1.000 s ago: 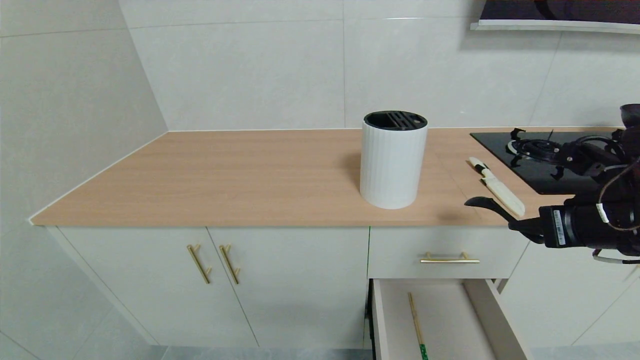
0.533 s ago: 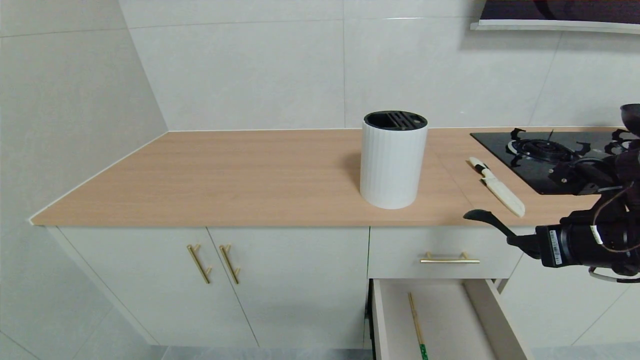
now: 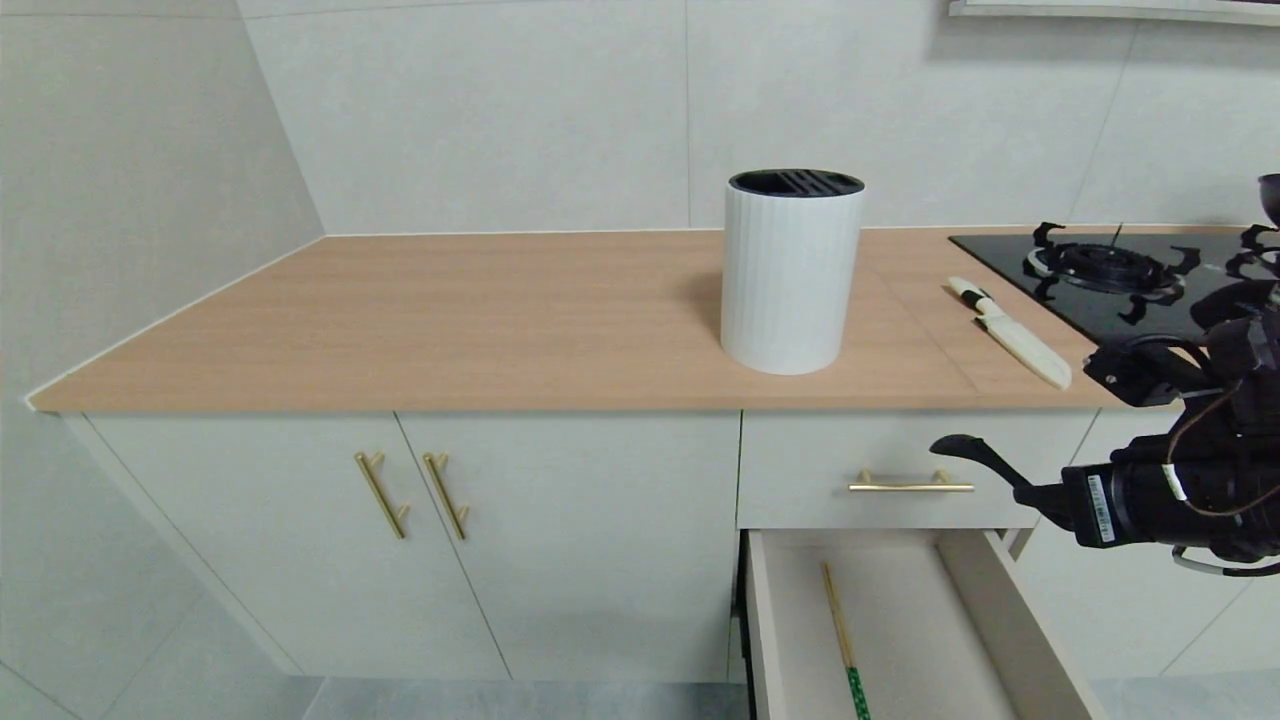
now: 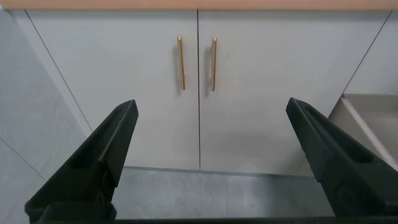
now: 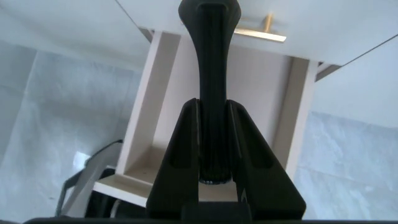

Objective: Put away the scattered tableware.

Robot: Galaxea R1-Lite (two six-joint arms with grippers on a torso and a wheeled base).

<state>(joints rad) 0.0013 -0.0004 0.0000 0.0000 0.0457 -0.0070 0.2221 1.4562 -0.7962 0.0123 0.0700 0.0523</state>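
chopstick and open drawer cut off at head view's lower edge, hob at right

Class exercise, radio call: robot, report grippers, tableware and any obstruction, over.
Left gripper open, empty, facing cabinet doors. Right gripper shut on black utensil above open drawer. Knife on countertop; nothing blocking drawer.

spread fingers before 2 gold-handled cabinet doors
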